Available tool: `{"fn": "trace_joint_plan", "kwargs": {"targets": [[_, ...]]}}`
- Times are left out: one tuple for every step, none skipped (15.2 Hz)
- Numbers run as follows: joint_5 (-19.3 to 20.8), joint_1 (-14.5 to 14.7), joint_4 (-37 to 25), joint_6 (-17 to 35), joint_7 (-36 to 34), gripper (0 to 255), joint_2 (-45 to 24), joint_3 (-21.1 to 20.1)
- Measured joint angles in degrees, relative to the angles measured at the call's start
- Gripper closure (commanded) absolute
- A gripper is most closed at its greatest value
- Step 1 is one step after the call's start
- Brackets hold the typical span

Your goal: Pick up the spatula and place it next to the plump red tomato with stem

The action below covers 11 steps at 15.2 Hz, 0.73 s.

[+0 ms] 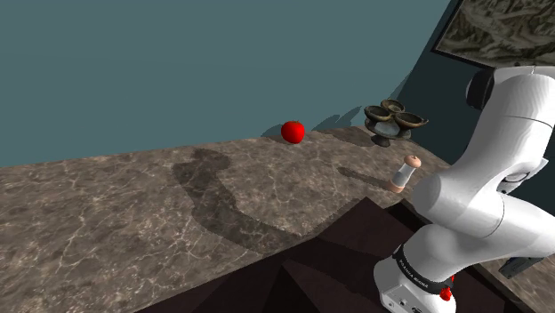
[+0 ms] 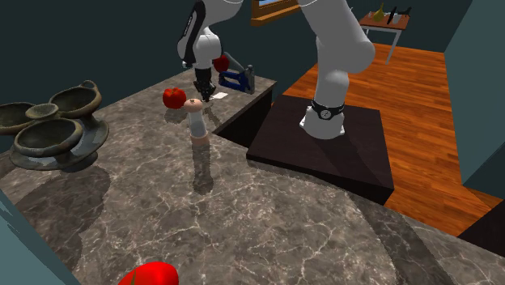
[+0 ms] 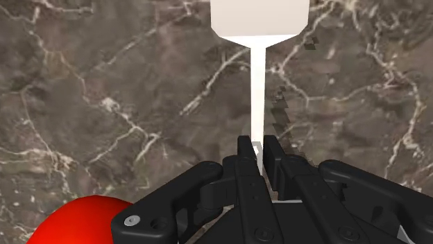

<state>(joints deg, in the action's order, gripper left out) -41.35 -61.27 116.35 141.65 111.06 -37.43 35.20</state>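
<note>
My black gripper [image 3: 258, 143] is shut on the thin white handle of the spatula [image 3: 257, 21], whose broad pale blade sticks out past the fingertips over the marble counter [image 3: 104, 83]. A faint shadow lies beside the handle. A red tomato [image 3: 73, 223] sits close beside the hand. In the second exterior view the gripper [image 2: 202, 87] hangs low over the counter's far end, right next to a red tomato with a dark stem [image 2: 173, 97]. A second red round fruit [image 1: 293, 132] rests by the wall, and appears in the second exterior view as a red fruit [image 2: 150, 275] at the near edge.
A pale shaker [image 2: 196, 118] stands just in front of the gripper; the same shaker [image 1: 406, 173] is near the arm. A cluster of dark bowls [image 2: 48, 125] sits at the second exterior view's left. A blue-grey object [image 2: 235, 78] lies behind the gripper. The dark stand [image 2: 324, 150] borders the counter.
</note>
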Motion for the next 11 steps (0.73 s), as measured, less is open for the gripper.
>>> {"fn": "trace_joint_plan", "kwargs": {"targets": [[-0.3, -0.2, -0.1, 0.3, 0.2, 255, -0.3, -0.3], [-0.5, -0.3, -0.1, 0.4, 0.3, 255, -0.5, -0.4], [-0.6, -0.4, -0.2, 0.4, 0.4, 255, -0.6, -0.5], [-0.6, -0.4, -0.2, 0.5, 0.4, 255, -0.7, -0.6], [-0.6, -0.4, -0.2, 0.5, 0.4, 255, -0.7, -0.6], [-0.6, -0.4, -0.2, 0.5, 0.4, 255, -0.8, -0.6], [-0.7, -0.5, -0.3, 0.5, 0.4, 255, -0.8, -0.6], [-0.7, -0.5, -0.3, 0.5, 0.4, 0, -0.8, -0.6], [-0.7, -0.5, -0.3, 0.5, 0.4, 0, -0.8, -0.6], [-0.7, -0.5, -0.3, 0.5, 0.4, 0, -0.8, -0.6], [-0.7, -0.5, -0.3, 0.5, 0.4, 0, -0.8, -0.6]]}}
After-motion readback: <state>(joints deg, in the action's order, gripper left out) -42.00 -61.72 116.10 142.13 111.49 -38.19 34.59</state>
